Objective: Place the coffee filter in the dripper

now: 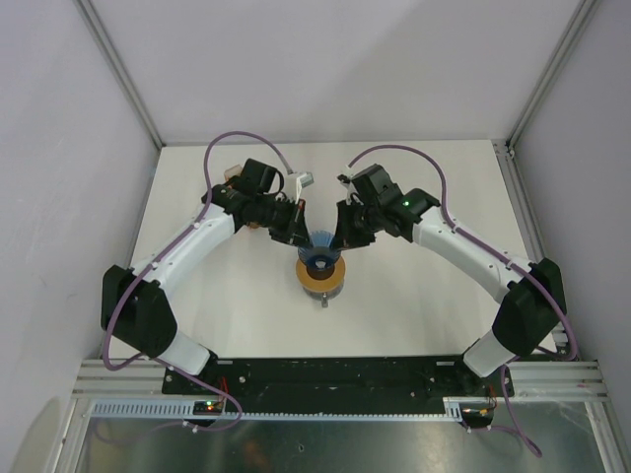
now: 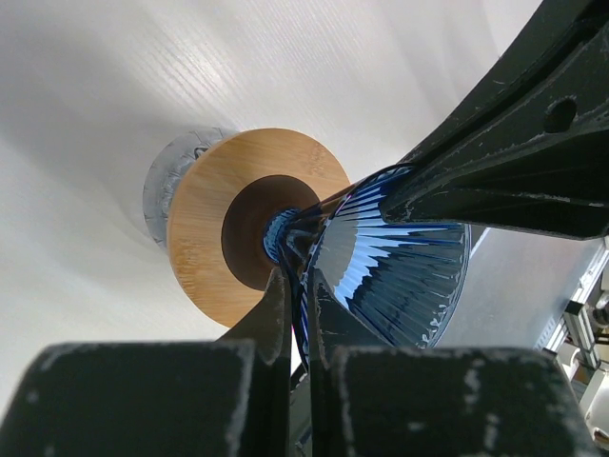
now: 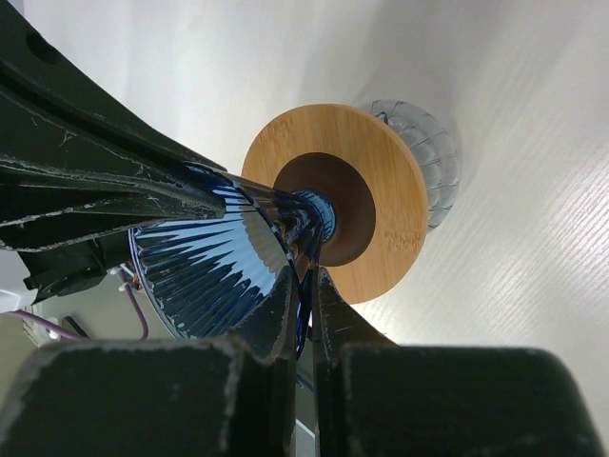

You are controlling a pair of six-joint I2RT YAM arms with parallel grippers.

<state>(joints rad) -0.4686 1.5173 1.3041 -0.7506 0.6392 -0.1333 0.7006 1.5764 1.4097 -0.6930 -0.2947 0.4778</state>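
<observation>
For left gripper [image 2: 298, 281] and right gripper [image 3: 303, 281] alike: clamped on opposite rim walls of the coffee filter, mouth tipped back toward the hands, narrow end pointing away.

The coffee filter is a glossy deep blue cone, its fine ribs fanning out from the narrow end as pale streaks. The dripper's flat collar [image 2: 205, 228] is orange-brown with a faint straight grain, ringed dark brown at the centre. The base [image 3: 423, 152] is greyish clear with rounded ribs. The table [image 1: 414, 305] is white, lined with thin parallel streaks. The left gripper [image 2: 297, 286] and the right gripper [image 3: 304, 286] are matt black, flecked with whitish scuffs. The left arm [image 1: 192, 241] and the right arm [image 1: 473, 251] are white with black joints. Purple cables [image 1: 237, 138] loop over them, and a green light [image 1: 405, 204] glows on the right one.
</observation>
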